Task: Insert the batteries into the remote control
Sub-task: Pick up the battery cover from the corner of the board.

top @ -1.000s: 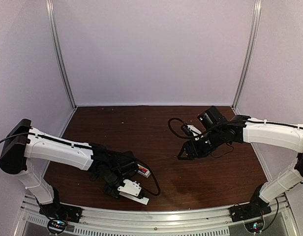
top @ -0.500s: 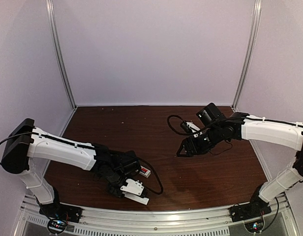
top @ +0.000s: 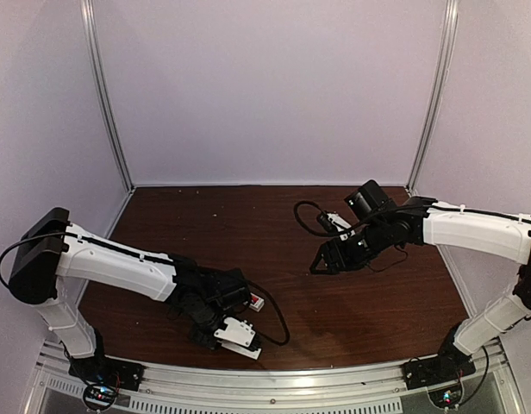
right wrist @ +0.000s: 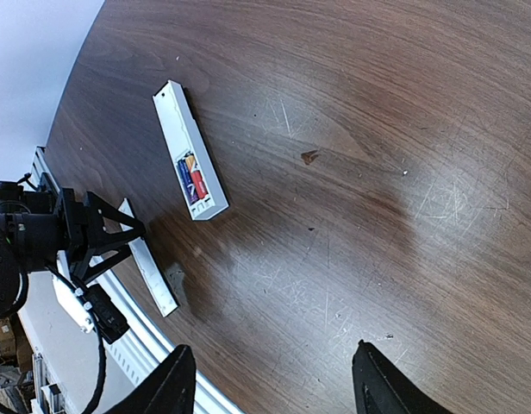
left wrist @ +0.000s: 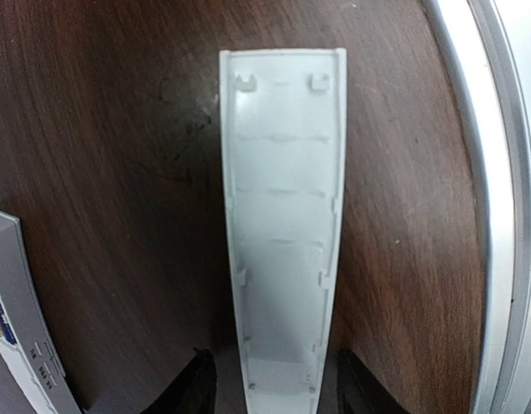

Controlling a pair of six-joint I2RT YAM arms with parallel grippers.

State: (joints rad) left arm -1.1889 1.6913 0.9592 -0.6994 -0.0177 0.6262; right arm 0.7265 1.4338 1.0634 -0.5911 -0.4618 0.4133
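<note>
Plainly, on the dark, scratched wooden table (top: 205, 224) the left gripper (left wrist: 276, 384) is the nearer one. Its jaws stand parted astride the near end of the battery cover (left wrist: 283, 216), gripping nothing, a sliver of gap on either side. The cover is a thin white plastic strip, clips upward, its long axis running straight out from the jaws. Just beside it lies the remote control (right wrist: 188, 142), a slim white bar with the batteries (right wrist: 193, 179) — small blue and red-orange cylinders — apparently seated in its slot. The right gripper (right wrist: 274, 371) hangs spread and empty, well apart.
</note>
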